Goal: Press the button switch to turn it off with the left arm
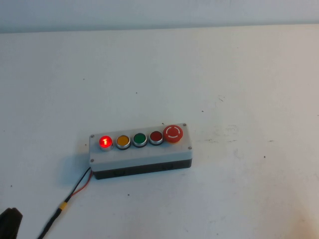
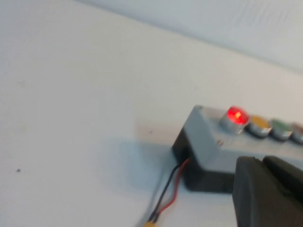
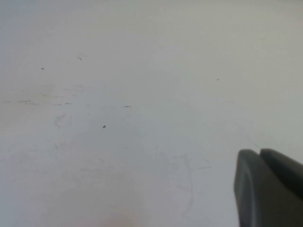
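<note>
Glowing red button switch (image 1: 105,142), grey box (image 1: 141,155), seemingly black left gripper (image 2: 267,191)

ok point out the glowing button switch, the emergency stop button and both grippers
glowing button switch (image 1: 105,142), high view, lit red cap
emergency stop button (image 1: 173,133), high view, red mushroom top
left gripper (image 2: 263,166), left wrist view, seam between closed fingertips
right gripper (image 3: 260,155), right wrist view, seam between closed fingertips

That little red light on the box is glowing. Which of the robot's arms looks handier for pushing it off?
The left. The glowing button sits at the box's left end, and the left tool, fingers together, is right beside that end in its own camera. The right tool, also closed, sees only bare table.
</note>
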Controlling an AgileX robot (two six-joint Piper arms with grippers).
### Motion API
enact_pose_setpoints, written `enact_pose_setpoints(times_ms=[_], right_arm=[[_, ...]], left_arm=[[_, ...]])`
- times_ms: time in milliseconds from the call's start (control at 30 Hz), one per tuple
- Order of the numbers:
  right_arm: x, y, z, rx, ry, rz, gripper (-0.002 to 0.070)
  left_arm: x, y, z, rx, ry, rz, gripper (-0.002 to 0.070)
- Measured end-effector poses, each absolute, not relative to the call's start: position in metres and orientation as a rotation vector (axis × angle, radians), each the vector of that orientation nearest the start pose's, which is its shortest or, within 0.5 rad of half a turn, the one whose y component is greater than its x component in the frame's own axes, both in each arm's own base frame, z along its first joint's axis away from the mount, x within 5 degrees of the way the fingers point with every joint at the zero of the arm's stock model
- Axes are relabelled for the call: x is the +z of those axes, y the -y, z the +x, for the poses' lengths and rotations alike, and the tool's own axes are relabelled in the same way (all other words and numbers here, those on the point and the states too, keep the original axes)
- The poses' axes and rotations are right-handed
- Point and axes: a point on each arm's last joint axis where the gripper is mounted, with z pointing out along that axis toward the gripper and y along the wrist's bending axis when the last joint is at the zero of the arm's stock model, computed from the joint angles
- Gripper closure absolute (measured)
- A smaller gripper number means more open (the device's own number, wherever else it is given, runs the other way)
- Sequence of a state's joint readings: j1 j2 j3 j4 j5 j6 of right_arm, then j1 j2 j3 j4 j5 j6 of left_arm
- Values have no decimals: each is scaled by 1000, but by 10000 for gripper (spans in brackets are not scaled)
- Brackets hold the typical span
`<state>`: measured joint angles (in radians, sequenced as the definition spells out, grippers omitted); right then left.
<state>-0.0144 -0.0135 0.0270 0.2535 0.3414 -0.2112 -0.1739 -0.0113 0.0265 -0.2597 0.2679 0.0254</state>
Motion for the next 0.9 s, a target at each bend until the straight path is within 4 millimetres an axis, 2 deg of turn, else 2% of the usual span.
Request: enact_pose_setpoints(times_ms=[100, 233, 400, 500, 600, 733, 900], right_arm=[[175, -7, 53, 87, -1828, -20, 692], [175, -7, 53, 87, -1828, -20, 692], [175, -7, 53, 87, -1828, -20, 692], [175, -7, 53, 87, -1828, -20, 692], [175, -7, 53, 87, -1828, -20, 692], [175, -7, 53, 87, -1828, -20, 692], [175, -7, 53, 87, -1828, -20, 692]], left_arm=[[190, 16, 54, -493, -1684, -130, 677], [199, 13, 55, -546, -1576, -219, 677], [211, 15, 54, -631, -1576, -270, 677], [239, 22, 57, -647, -1692, -210, 677], [263, 31, 68, -604, -1933, -103, 677], [292, 37, 91, -473, -2239, 70, 677], [313, 44, 128, -367, -2496, 294, 677]])
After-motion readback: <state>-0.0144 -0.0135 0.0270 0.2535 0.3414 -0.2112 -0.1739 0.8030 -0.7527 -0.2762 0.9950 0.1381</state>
